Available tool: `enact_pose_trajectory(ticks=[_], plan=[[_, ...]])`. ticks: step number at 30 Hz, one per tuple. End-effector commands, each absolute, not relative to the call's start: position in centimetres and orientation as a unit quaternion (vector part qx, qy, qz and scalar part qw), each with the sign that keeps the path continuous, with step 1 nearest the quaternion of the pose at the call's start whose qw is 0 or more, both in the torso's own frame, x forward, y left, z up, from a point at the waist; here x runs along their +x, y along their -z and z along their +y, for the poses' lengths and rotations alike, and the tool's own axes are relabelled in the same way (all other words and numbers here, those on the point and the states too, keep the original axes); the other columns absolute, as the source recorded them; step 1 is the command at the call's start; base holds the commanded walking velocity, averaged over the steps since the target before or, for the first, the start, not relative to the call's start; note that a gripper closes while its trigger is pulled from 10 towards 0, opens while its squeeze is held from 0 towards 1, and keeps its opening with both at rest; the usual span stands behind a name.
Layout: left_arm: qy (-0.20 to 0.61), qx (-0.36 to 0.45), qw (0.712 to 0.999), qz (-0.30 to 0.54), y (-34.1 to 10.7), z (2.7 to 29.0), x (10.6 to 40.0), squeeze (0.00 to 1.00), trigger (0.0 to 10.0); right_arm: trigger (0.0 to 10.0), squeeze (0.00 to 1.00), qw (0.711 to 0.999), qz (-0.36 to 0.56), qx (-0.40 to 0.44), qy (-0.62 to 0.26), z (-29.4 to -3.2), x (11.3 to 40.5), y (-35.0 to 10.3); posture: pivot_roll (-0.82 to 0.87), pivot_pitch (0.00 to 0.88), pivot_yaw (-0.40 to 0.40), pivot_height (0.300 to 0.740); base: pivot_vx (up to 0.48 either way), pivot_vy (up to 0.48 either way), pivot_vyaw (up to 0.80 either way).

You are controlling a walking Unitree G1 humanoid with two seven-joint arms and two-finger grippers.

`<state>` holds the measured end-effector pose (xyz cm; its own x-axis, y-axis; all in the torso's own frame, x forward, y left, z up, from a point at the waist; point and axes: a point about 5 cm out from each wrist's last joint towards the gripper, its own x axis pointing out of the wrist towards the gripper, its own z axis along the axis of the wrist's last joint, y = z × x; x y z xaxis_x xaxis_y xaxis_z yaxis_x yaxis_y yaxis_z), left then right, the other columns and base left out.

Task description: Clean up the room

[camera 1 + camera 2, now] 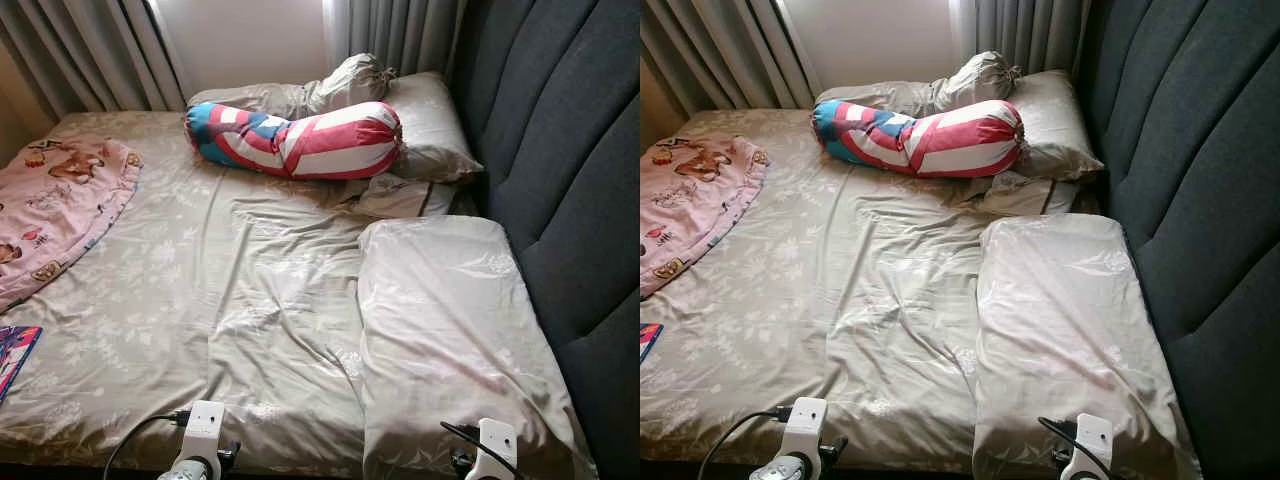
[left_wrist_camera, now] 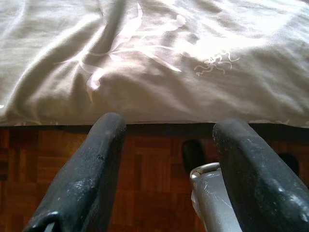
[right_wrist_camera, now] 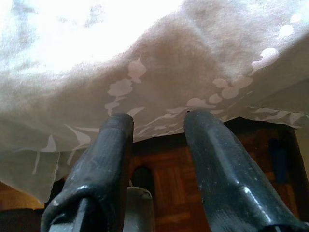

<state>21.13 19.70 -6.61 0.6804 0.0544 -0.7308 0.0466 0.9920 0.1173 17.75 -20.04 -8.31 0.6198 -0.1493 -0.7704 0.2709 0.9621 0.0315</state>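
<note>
Right hand [image 3: 154, 121] (fingers parted) above bedsheet [image 3: 159, 67] edge.

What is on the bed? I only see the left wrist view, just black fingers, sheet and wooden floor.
Observer: A striped red, white and blue bolster lies near the head of the bed.
Operator: Any pillows?
Observer: Yes, a big beige pillow lies by the dark headboard, just ahead of the right arm.
Operator: Anything messy?
Observer: A pink cartoon blanket is crumpled at the far left side of the bed.
Operator: Is the other gripper holding something?
Observer: No, the right gripper is open at the sheet's edge, holding nothing.
</note>
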Motion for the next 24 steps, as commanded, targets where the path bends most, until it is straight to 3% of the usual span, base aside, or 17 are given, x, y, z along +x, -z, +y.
enact_pose_trajectory(ticks=[1,8,24], plan=[[-0.007,0.061,0.906,0.419,7.1,20.0,20.2,0.0,10.0,10.0,0.0,0.895,0.427,0.063,0.111,-20.0,17.6,8.4,-0.03,0.037,0.028,0.74,0.0,0.296,0.0],[-0.005,0.058,0.905,0.421,7.3,19.7,20.0,0.0,10.0,10.0,0.0,0.898,0.423,0.059,0.108,-20.0,17.7,8.3,-0.04,0.04,0.031,0.74,0.0,0.327,0.53],[0.0,0.072,0.905,0.419,7.2,19.9,20.2,0.0,10.0,10.0,0.0,0.895,0.426,0.074,0.109,-19.0,17.7,8.5,-0.01,0.011,0.052,0.74,0.0,0.329,0.0]])
